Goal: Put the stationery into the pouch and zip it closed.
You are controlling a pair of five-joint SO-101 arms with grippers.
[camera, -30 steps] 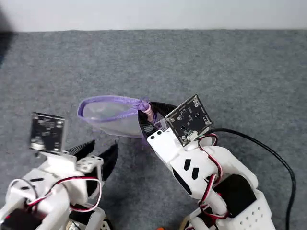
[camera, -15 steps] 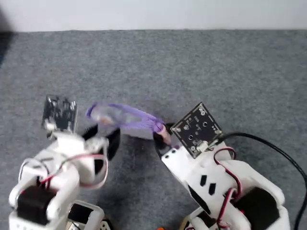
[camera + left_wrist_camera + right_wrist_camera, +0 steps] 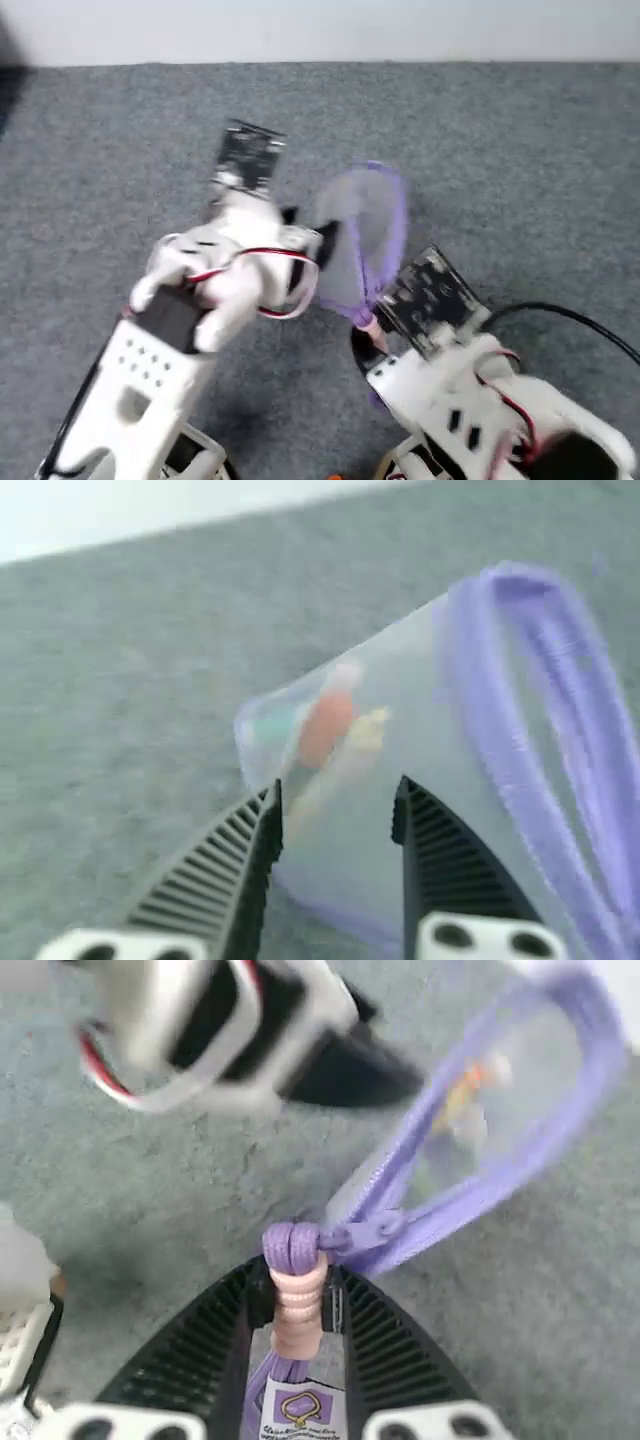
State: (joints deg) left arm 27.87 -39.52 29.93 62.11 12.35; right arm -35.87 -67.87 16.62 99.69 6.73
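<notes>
- The right gripper (image 3: 295, 1278) has its ribbed black jaws pressed together on the zip pull (image 3: 297, 1310), a stack of pale pink rings capped by a knot of purple cord.
- A small purple-printed label (image 3: 295, 1405) hangs from the pull, deeper between those jaws.
- The pouch (image 3: 370, 235) stretches away from the right gripper's tips. It is a soft, frosted see-through bag edged by a thick purple zipper tape (image 3: 520, 1150) that forms a long loop.
- The left gripper (image 3: 336, 795) has its toothed black jaws spread apart, with the pouch's rounded corner just ahead of them and in the gap between. Whether they touch it I cannot tell.
- The stationery (image 3: 325, 730) lies inside the pouch just past the left gripper's tips, as blurred orange, yellow and green shapes behind the cloudy wall.
- Under both grippers is a grey mat (image 3: 500, 150) with a felt-like nap.
</notes>
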